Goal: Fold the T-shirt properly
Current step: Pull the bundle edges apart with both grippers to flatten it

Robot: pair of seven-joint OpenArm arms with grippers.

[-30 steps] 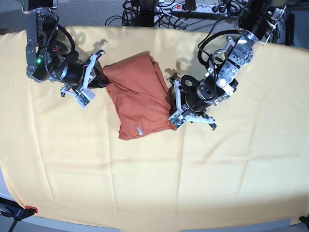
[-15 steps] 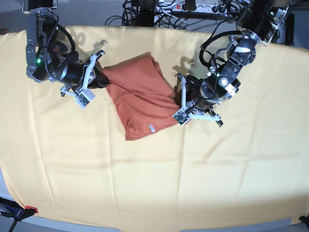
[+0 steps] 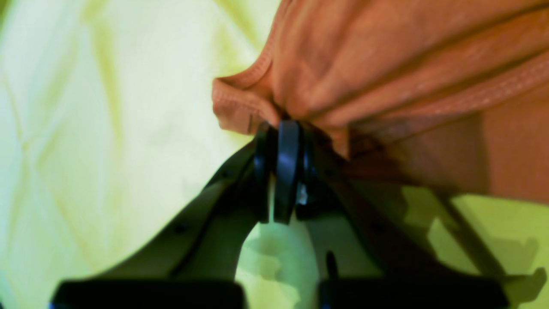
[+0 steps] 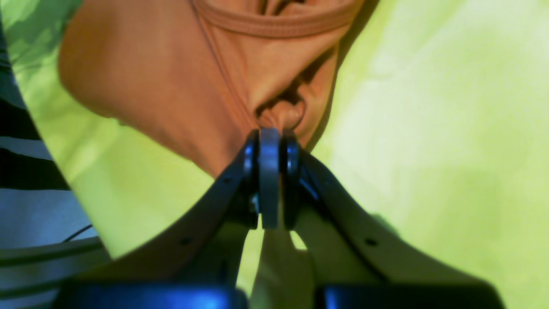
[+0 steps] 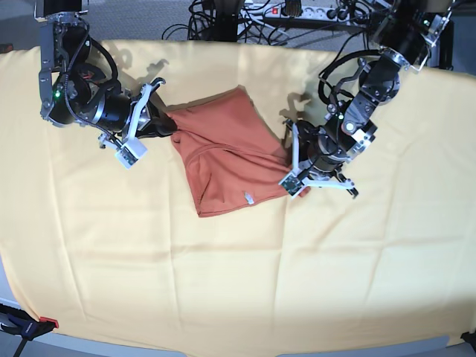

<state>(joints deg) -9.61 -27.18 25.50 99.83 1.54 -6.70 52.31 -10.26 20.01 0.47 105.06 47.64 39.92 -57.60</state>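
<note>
The rust-orange T-shirt point(image 5: 227, 152) is held up, folded, by both grippers over the yellow cloth, its small white tag point(image 5: 248, 197) at the near edge. My left gripper point(image 5: 291, 172), on the base view's right, is shut on the shirt's right corner; the left wrist view shows its fingers point(image 3: 286, 171) pinching a hemmed edge of the shirt point(image 3: 386, 64). My right gripper point(image 5: 160, 123), on the base view's left, is shut on the shirt's left corner; the right wrist view shows its fingers point(image 4: 269, 180) clamping bunched fabric below the collar band of the shirt point(image 4: 193, 77).
The large pale yellow cloth point(image 5: 238, 282) covers the whole table. Cables and a power strip point(image 5: 297, 11) lie beyond the far edge. A red-handled clamp point(image 5: 26, 327) sits at the near left corner.
Both grippers have moved to the right with the shirt, carrying it over the cloth. The shirt's tag edge has shifted right and the fabric is stretched more between the two grips.
</note>
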